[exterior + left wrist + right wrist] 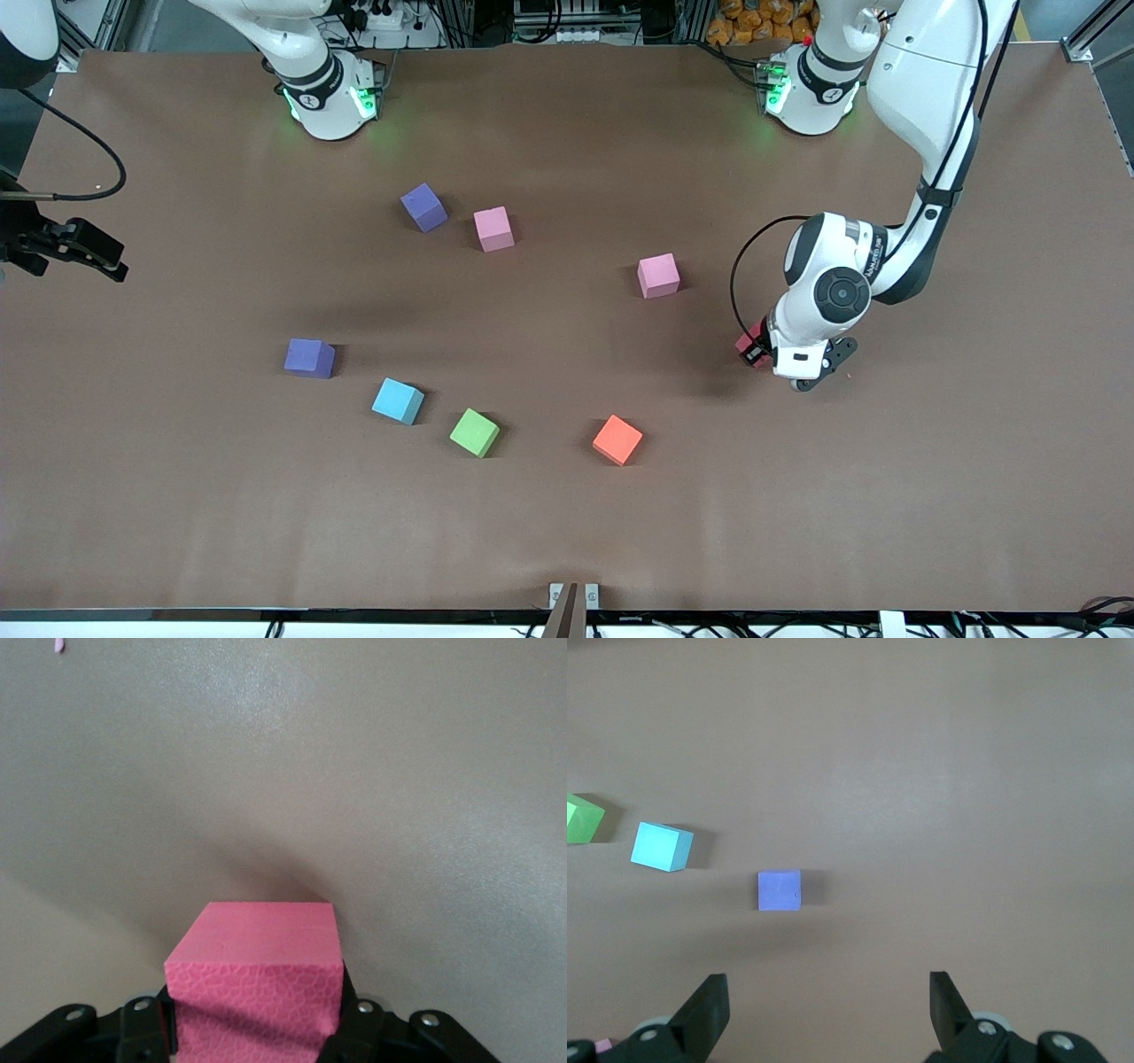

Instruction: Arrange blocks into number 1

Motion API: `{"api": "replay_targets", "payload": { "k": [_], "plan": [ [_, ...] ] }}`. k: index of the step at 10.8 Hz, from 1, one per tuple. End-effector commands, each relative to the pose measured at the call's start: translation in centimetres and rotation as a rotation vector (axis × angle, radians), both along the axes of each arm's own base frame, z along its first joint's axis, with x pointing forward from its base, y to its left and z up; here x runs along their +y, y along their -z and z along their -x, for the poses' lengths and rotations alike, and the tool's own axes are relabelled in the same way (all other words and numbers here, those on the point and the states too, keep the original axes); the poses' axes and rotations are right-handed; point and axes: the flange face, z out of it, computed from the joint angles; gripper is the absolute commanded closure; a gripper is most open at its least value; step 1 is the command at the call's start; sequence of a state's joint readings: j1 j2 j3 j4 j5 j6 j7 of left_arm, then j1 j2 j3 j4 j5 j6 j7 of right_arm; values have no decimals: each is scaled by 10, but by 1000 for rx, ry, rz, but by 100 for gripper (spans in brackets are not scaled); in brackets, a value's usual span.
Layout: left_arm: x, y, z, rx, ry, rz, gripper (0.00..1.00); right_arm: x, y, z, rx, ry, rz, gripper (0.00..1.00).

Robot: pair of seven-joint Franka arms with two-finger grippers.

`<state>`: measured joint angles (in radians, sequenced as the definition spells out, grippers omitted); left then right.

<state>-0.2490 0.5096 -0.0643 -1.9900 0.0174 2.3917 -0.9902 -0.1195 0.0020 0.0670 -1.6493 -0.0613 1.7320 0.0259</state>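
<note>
left gripper: clamped on red matte foam cube, mostly hidden beneath wrist | right gripper: fingers spread, empty, high above table's left edge

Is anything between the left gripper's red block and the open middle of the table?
The left gripper is shut on the red block at the left arm's end of the table. Nothing visible blocks the way; the pink block and orange block flank that route. The right gripper waits open.
</note>
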Motion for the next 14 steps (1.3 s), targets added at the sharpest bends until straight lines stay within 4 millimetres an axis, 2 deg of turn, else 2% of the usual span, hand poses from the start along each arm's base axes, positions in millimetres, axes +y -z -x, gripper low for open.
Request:
{"api": "replay_targets", "payload": {
  "k": [1, 7, 11, 12, 14],
  "plan": [
    [7, -1, -4, -9, -1, -19, 100, -2, 0, 7, -4, 2, -7, 0],
    [13, -30, -12, -55, 6, -6, 100, 0, 2, 6, -3, 6, -41, 0],
    [13, -34, -15, -63, 13, -3, 100, 6, 3, 4, -2, -2, -41, 0],
    [13, -38, -16, -69, 13, -2, 100, 8, 9, 0, 5, -5, -43, 0],
    [13, -55, -16, -83, 12, 0, 100, 9, 9, -1, 2, -11, -43, 0]
  ]
}}
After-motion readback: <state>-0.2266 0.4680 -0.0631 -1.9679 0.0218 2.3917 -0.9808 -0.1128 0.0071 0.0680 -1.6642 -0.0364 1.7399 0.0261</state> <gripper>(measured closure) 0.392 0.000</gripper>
